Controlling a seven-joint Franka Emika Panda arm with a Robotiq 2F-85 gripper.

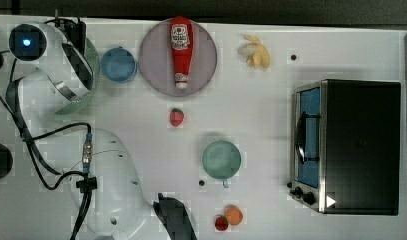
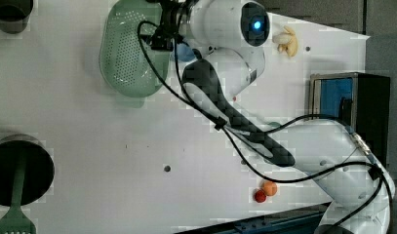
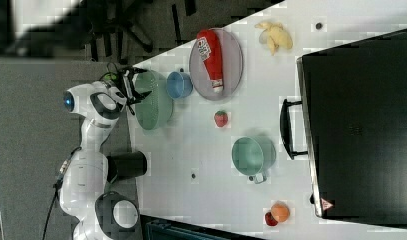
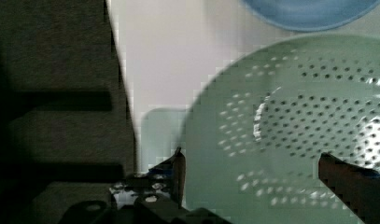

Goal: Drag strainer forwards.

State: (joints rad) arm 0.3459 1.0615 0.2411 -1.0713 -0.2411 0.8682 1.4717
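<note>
The hand (image 4: pixel 250 163) hung wide open over the strainer (image 4: pixel 295 130), gripping nothing. It ought to straddle the rim squarely before pulling.

Blue bowl (image 1: pixel 118 64) crowds my strainer (image 2: pixel 130 53) on the top view's right; bare table (image 1: pixel 141 145) lies open below it there.

Perforated, glossy mint plastic strainer (image 4: pixel 290 130); smooth matt white table (image 1: pixel 251 130); brushed-metal oven (image 1: pixel 348 145).
</note>
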